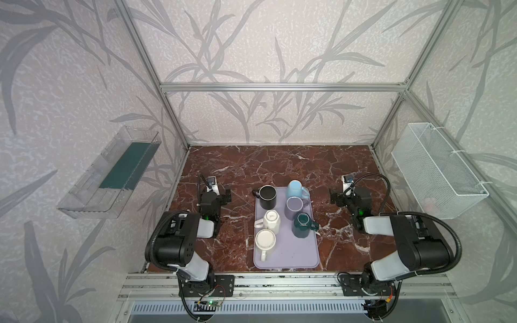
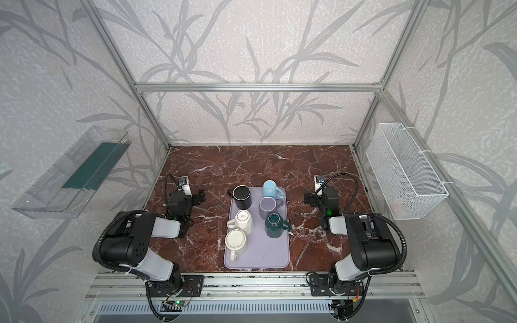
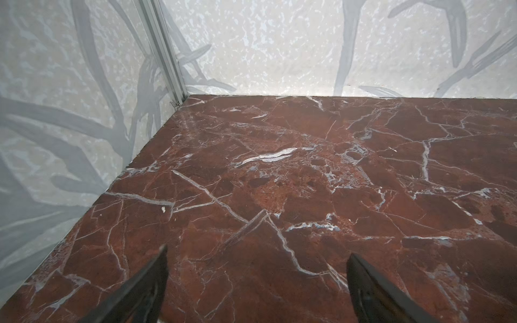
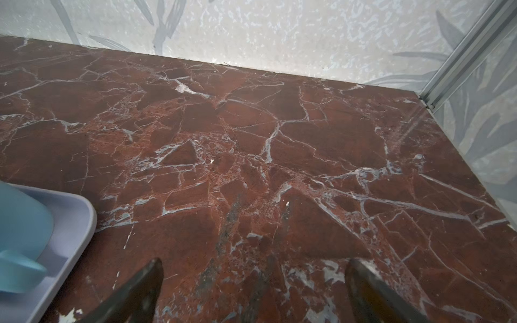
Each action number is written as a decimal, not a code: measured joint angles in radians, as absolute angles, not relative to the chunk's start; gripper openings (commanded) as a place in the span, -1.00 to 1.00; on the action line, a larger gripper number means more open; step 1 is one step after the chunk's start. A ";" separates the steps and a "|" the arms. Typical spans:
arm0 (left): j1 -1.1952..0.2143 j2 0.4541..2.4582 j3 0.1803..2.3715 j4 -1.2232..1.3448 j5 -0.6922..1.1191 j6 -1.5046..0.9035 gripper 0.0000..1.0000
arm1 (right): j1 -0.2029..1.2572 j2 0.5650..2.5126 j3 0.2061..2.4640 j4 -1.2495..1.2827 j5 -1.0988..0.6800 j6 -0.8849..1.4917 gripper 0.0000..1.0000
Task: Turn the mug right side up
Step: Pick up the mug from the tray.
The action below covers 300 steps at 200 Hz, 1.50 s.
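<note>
Leftward, finds the left claw (image 1: 227, 195) spread wide, empty, above the tabletop (image 1: 279, 165). Centrally, shows a lavender tray (image 1: 291, 251) carrying a white mug (image 1: 272, 221), bottom-up, handle leftward, between a black mug (image 1: 267, 197) farther back and a cream mug (image 1: 265, 240) nearer the front. Rightward, finds the right claw (image 1: 333, 197) likewise spread, gripping nothing, near the tray.

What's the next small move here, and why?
Probably swing the left hand toward the stamped white mug on the tray: its base faces up, and that hand is open, empty and apart from it.
</note>
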<state>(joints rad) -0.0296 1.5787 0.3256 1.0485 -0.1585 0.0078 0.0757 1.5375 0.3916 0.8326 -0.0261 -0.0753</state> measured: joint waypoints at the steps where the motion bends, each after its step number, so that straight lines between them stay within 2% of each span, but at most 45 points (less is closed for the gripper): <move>1: -0.030 1.579 0.326 1.048 -0.159 0.008 0.98 | 0.076 1.538 0.392 0.833 -0.026 -0.075 0.98; 235: -0.013 1.575 0.326 1.018 -0.157 0.002 0.98 | 0.076 1.538 0.392 0.833 -0.025 -0.075 0.98; 264: -0.041 1.437 0.329 0.899 -0.253 -0.001 0.98 | 0.076 1.506 0.397 0.780 0.005 -0.061 0.98; 300: -0.083 1.112 0.380 0.699 -0.325 -0.074 0.98 | 0.083 1.274 0.435 0.593 0.038 -0.053 0.98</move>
